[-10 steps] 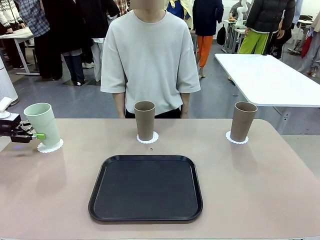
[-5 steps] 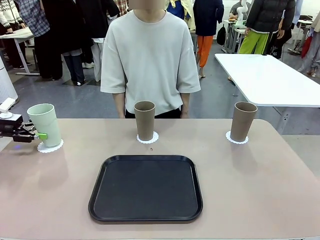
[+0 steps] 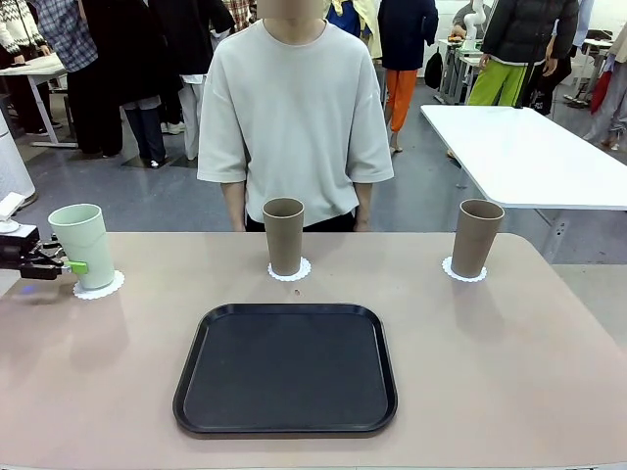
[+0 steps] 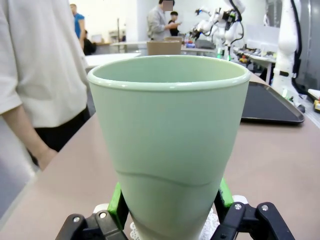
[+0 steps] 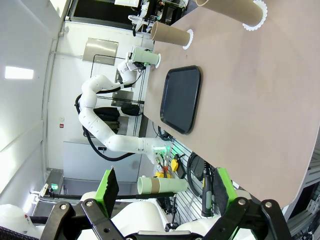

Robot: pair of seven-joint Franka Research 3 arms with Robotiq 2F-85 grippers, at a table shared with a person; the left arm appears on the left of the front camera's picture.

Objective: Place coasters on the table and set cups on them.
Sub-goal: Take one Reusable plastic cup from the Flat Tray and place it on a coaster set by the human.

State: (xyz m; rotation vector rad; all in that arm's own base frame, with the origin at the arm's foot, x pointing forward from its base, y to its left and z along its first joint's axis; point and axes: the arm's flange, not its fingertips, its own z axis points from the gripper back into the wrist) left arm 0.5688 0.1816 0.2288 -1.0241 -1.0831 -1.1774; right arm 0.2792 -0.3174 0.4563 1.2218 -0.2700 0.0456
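At the table's (image 3: 509,343) far left, a pale mint green cup (image 3: 81,243) stands upright on a white scalloped coaster (image 3: 99,286). My left gripper (image 3: 65,264) is shut on its lower part. In the left wrist view the cup (image 4: 170,135) sits between the green pads (image 4: 116,204), with the coaster's edge (image 4: 210,226) showing beneath. Two brown cups (image 3: 284,235) (image 3: 477,237) stand on their own coasters (image 3: 290,271) (image 3: 463,271) at the far side. My right gripper (image 5: 165,187) is open and holds nothing, away from the table's edge.
A black tray (image 3: 286,367) lies bare at the middle front. A person (image 3: 294,108) stands at the far edge behind the middle cup, one hand in sight. A white table (image 3: 529,152) stands at the back right.
The mint green cup was tilted in my left gripper a second ago; it now stands upright on its coaster. Nothing else has moved.
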